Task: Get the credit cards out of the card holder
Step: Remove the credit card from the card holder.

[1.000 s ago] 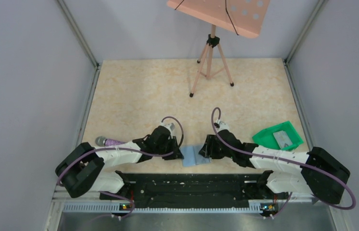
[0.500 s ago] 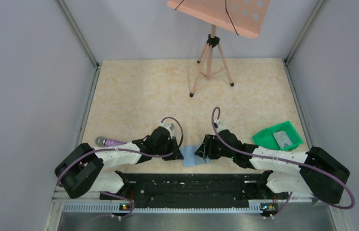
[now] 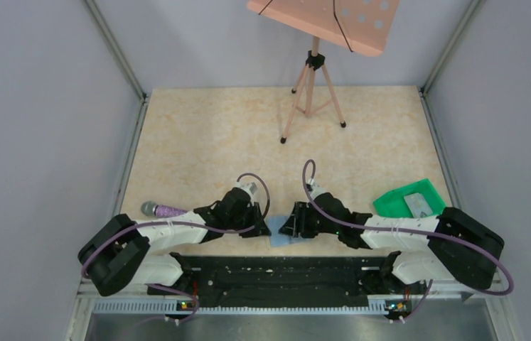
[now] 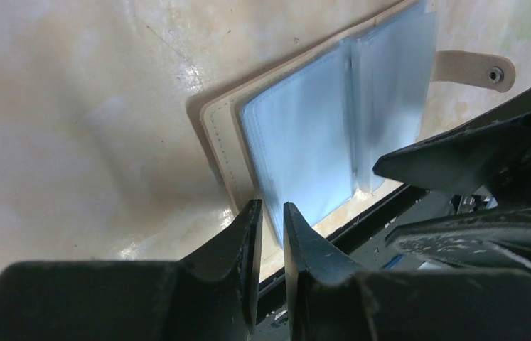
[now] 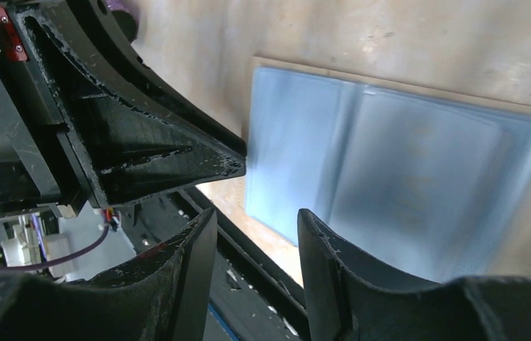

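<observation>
Since the card holder (image 4: 305,149) looks thin, light and floppy, with slick plastic sleeves, it probably needs pinning at one edge. It lies open on the bench (image 4: 70,106), pale blue inside with a beige rim. Its left edge is at the left claw's fingertips, just left of the spread, empty right claw (image 5: 256,234).

A: Where's the card holder (image 3: 281,238)?
B: Six o'clock, at the table's (image 3: 212,142) near edge — open flat, light-blue panels up, beige border showing.
A: Any credit card (image 3: 419,205)?
B: One grey rectangle, four o'clock, flat in the green tray (image 3: 388,202).
</observation>
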You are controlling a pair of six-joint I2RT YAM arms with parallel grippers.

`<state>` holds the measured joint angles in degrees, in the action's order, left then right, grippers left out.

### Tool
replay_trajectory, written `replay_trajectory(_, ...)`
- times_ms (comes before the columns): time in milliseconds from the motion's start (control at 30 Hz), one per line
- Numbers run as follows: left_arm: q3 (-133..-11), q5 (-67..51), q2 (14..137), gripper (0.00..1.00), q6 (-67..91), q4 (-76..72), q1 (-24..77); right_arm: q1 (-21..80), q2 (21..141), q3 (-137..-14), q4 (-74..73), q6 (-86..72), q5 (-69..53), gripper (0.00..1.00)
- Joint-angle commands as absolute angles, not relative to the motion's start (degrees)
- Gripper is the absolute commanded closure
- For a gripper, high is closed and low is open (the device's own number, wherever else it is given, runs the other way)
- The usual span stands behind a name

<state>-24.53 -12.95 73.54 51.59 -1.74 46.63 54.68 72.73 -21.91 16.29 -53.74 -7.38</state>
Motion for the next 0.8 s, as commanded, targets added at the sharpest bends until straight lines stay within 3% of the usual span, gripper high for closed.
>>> replay_trajectory(0, -26.28, -10.39, 69.69, 0.77, 53.03, -0.44, 46.85, 56.81, 75.17, -25.01, 21.06, -54.66, -8.38, 0.54)
replay_trajectory(167, -27.11, -6.37, 64.58, 0.76, 53.51, 3.96, 46.85, 56.96, 74.69, -26.55, 17.76, -53.15, -7.72, 0.54)
replay_trajectory(367, -29.51, -8.25, 64.66, 0.74, 51.0, 6.94, 46.85, 56.12, 67.94, -27.86, 3.34, -47.93, 3.26, 0.47)
replay_trajectory(767, -29.49, -19.58, 73.76, 0.73, 48.97, -6.09, 46.93, 53.21, 65.84, -23.47, 3.18, -46.93, 2.04, 0.44)
